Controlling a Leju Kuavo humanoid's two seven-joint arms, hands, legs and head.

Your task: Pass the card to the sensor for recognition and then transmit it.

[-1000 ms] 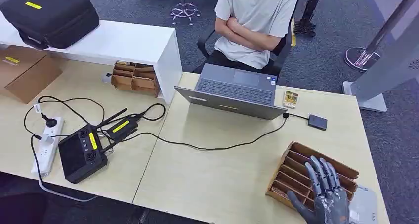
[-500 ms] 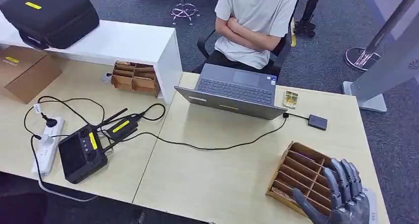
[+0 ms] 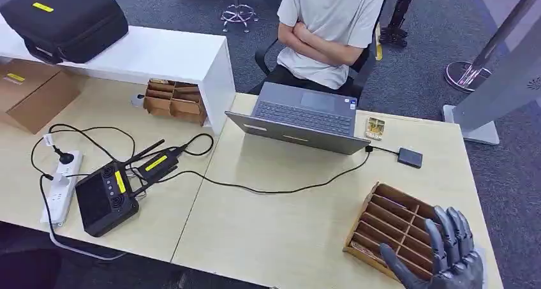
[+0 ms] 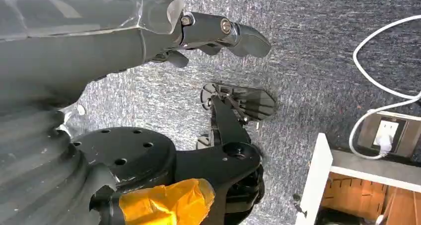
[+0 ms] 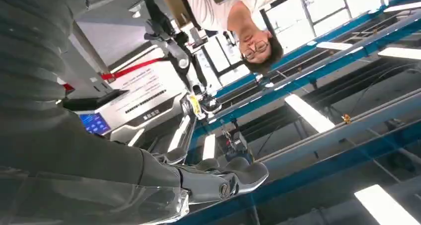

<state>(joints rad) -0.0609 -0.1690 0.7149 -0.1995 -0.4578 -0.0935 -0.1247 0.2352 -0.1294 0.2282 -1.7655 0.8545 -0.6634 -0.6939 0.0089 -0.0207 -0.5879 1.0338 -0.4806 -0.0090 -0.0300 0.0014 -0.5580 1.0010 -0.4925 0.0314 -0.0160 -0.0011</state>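
A small yellowish card (image 3: 375, 128) lies flat on the table just right of the open laptop (image 3: 306, 117). The black square sensor (image 3: 409, 157) sits a little right of the card, cabled to the laptop. My right hand (image 3: 448, 252) is at the table's near right corner, over the right end of a wooden slotted rack (image 3: 388, 215), fingers spread and holding nothing. The right wrist view looks upward past the empty right hand (image 5: 149, 178). My left hand (image 4: 149, 34) hangs over grey carpet, fingers extended, empty.
A person (image 3: 332, 27) sits with folded arms behind the laptop. On the left table are a black controller (image 3: 105, 200), a white power strip (image 3: 60, 187), cables, a second wooden rack (image 3: 175, 101), a cardboard box (image 3: 32, 91) and a black case (image 3: 64, 21) on a white shelf.
My right hand has moved right and toward the near table edge, from over the rack's middle to its right end. Card, sensor and person are unmoved.
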